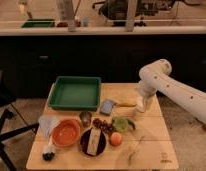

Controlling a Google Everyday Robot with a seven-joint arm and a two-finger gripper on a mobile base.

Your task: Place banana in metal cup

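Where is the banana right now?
In the camera view, the banana lies on the table right of centre, between the blue pad on its left and the gripper just to its right.
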